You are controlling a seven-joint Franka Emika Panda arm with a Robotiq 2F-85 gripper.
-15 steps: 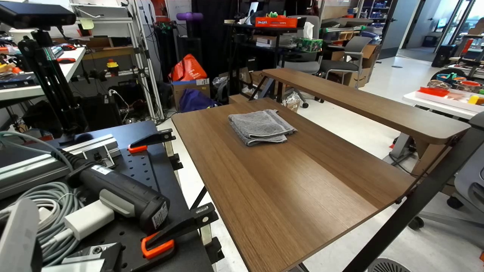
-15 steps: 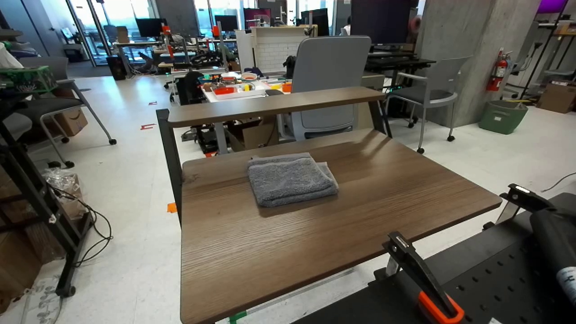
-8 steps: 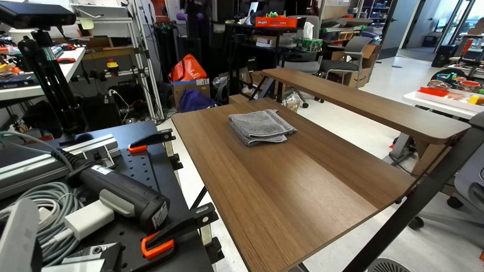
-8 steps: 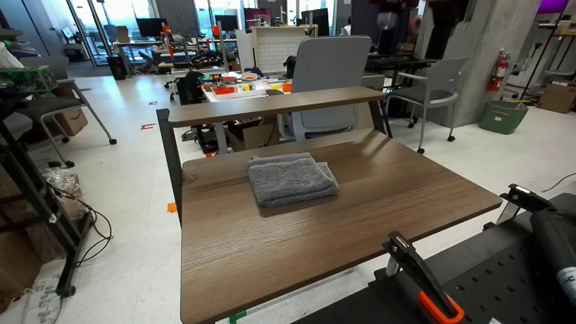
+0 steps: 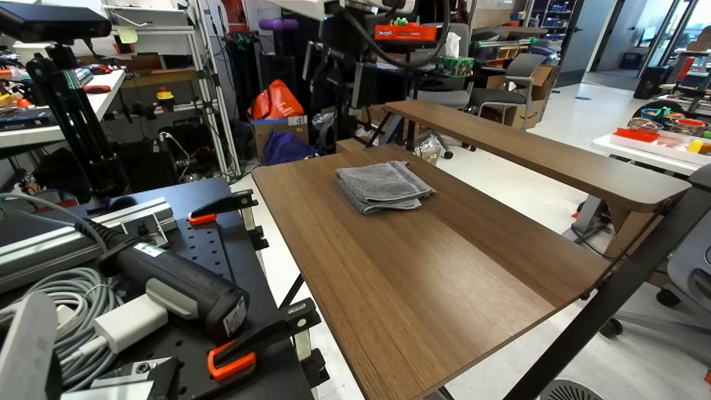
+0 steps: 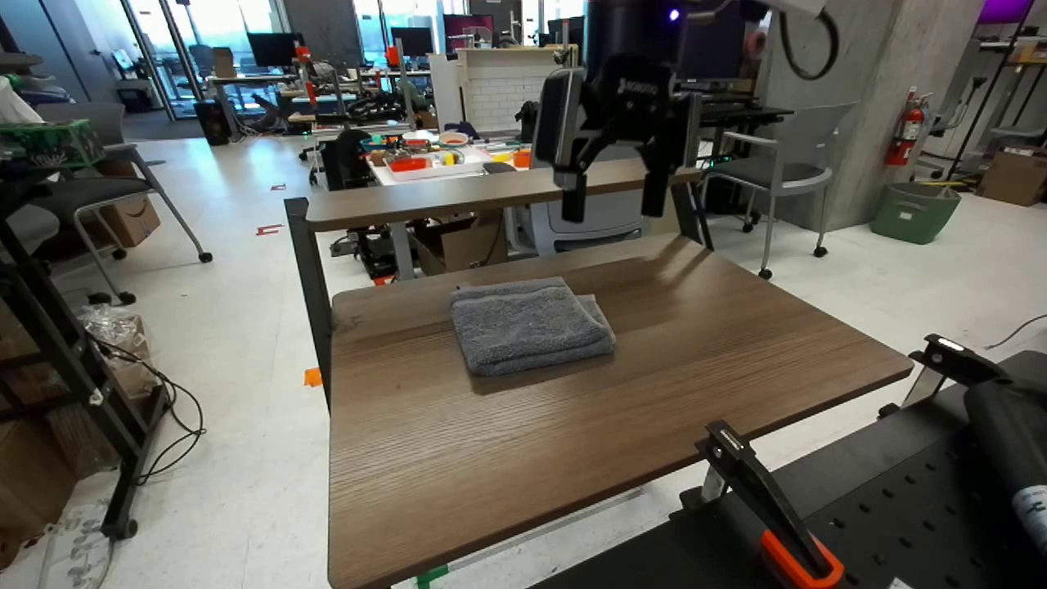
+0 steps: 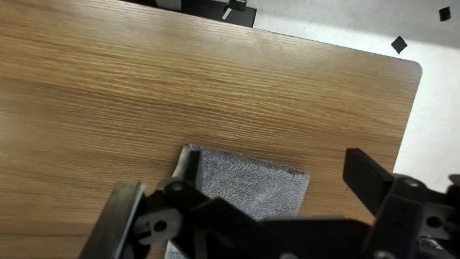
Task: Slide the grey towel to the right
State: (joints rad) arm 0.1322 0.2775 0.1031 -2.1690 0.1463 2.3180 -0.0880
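Observation:
The grey towel lies folded and flat on the brown tabletop in both exterior views. It has layered, slightly rumpled edges. In the wrist view the towel lies below the jaws, its lower part hidden by the gripper. My gripper hangs in the air above the table, fingers pointing down, apart from the towel. In the wrist view the gripper has its fingers wide apart with nothing between them. One finger overlaps the towel's left edge in that view; the other appears over bare wood.
A raised brown shelf runs along one long side of the table. A black bench with orange-handled clamps and a dark handheld tool stands along the opposite side. A grey chair is behind the shelf.
The arm and gripper have come down into both exterior views, from nearly out of sight to hanging above the table. The towel has not moved.

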